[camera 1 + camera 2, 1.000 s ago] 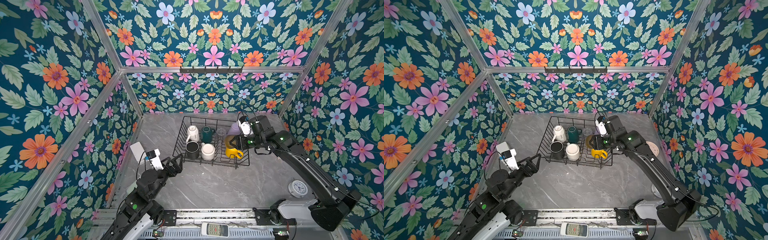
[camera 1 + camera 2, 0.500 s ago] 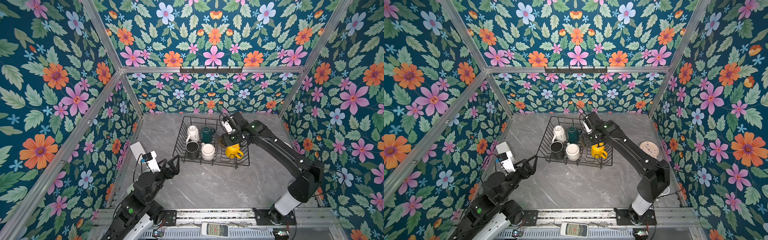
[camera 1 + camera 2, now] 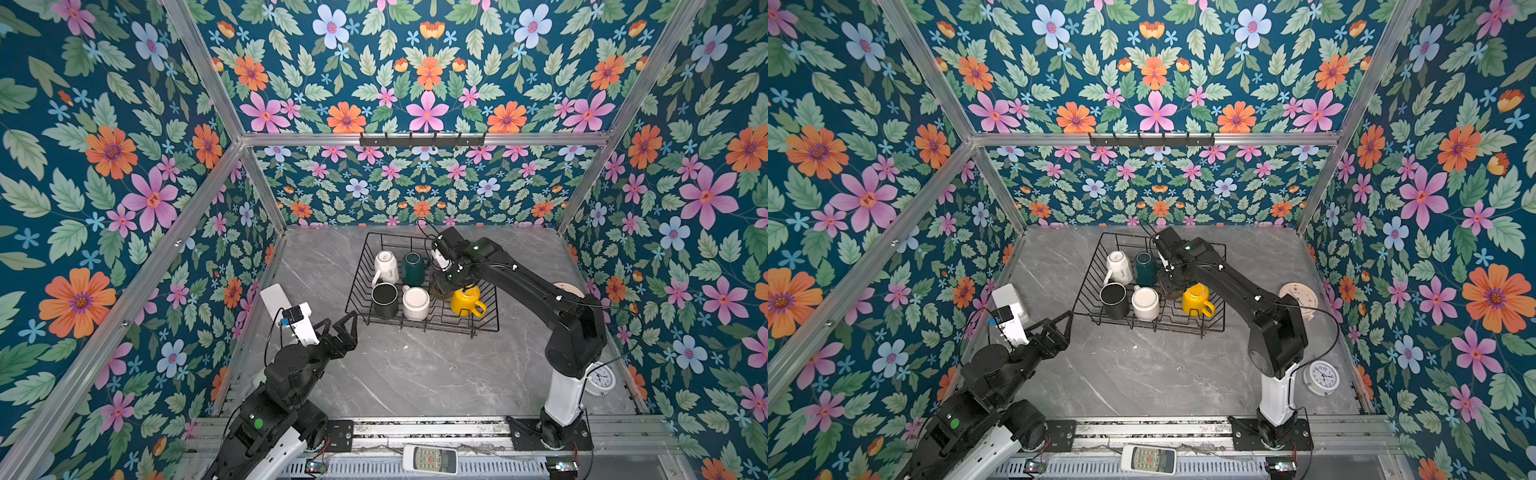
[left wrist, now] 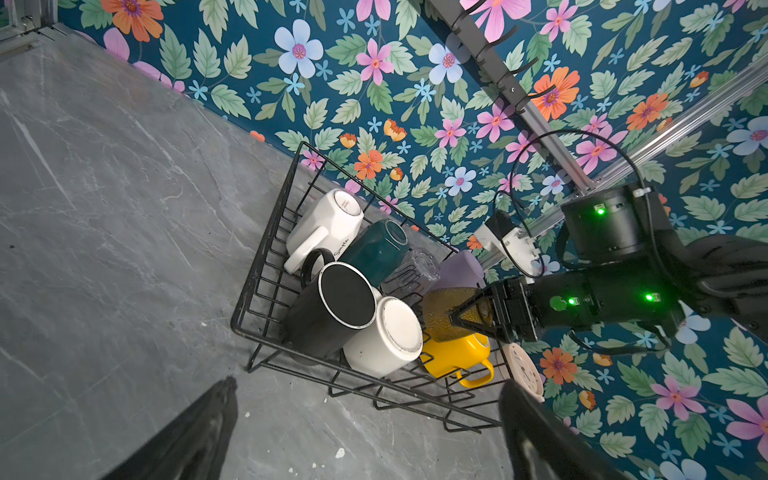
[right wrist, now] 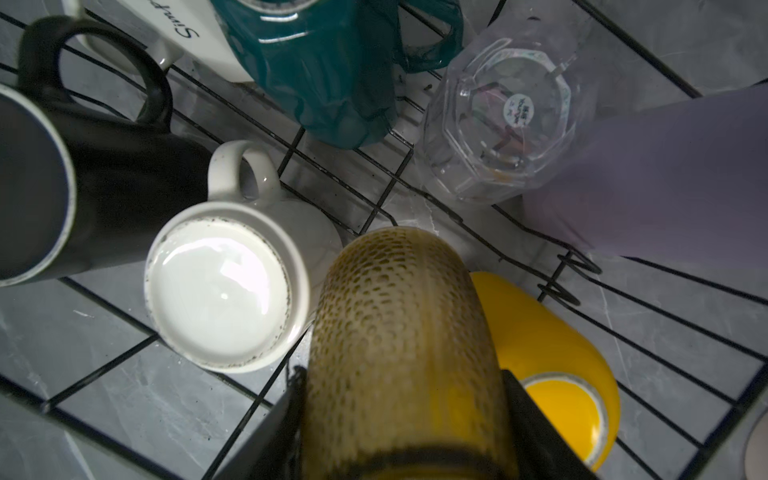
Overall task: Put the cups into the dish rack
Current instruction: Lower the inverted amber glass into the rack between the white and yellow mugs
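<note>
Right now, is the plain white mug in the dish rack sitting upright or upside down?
Upside down: the plain white mug shows its shallow, ringed base facing up, standing inside the dish rack.

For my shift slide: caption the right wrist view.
Right gripper shut on the amber tumbler, between the white mug and the yellow mug inside the dish rack.

Left arm folded low, left hand (image 3: 344,323) wide open; right arm outstretched, right hand (image 3: 444,287) in grip.
</note>
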### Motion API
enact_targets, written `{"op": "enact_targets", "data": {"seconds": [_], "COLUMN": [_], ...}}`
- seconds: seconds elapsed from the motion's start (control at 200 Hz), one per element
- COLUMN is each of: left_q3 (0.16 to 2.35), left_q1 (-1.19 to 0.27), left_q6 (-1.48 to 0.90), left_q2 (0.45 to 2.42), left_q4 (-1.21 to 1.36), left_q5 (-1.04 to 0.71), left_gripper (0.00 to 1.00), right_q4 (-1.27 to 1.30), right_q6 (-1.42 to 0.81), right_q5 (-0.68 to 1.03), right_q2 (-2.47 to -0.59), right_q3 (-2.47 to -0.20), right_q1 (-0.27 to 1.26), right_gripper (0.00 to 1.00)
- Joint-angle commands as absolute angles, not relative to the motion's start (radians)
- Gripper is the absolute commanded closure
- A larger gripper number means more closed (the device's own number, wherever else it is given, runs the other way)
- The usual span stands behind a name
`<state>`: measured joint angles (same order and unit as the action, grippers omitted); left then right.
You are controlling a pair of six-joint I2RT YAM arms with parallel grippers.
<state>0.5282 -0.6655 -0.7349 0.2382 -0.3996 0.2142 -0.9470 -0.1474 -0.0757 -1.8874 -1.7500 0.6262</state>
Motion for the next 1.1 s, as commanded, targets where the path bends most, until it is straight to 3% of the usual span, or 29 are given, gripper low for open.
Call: {"op": "enact_targets", "data": {"seconds": [0.0, 0.495, 0.585, 0.925, 1.095], "left_q3": [0.538, 0.549, 0.551, 0.557, 0.558], "left_q1": [-0.664, -0.664, -0.664, -0.664, -0.664], "left_q6": [-0.724, -0.715, -0.712, -0.701, -0.698], "left_q2": [0.234, 0.213, 0.213, 0.215, 0.219], "left_q4": [-0.406, -0.439, -0.440, -0.448, -0.446], "left_q5": [0.231, 0.253, 0.255, 0.263, 0.264], "left_gripper": [0.00, 0.00, 0.00, 0.00, 0.00], "right_q4": [-0.948, -0.941, -0.942, -0.933, -0.936], "right_q6": [-0.136, -0.149, -0.155, -0.156, -0.153], "right_q5": [-0.098, -0.101, -0.099, -0.086, -0.086], "right_q2": [-1.915, -2.041, -2.055, -2.058, -2.049], "right_q3": [-1.773, -1.823, -1.820, -1.809, -1.808], "right_q1": [0.628, 0.628, 0.627, 0.628, 0.627], "right_gripper": [1.00, 1.00, 0.90, 0.34, 0.24]}}
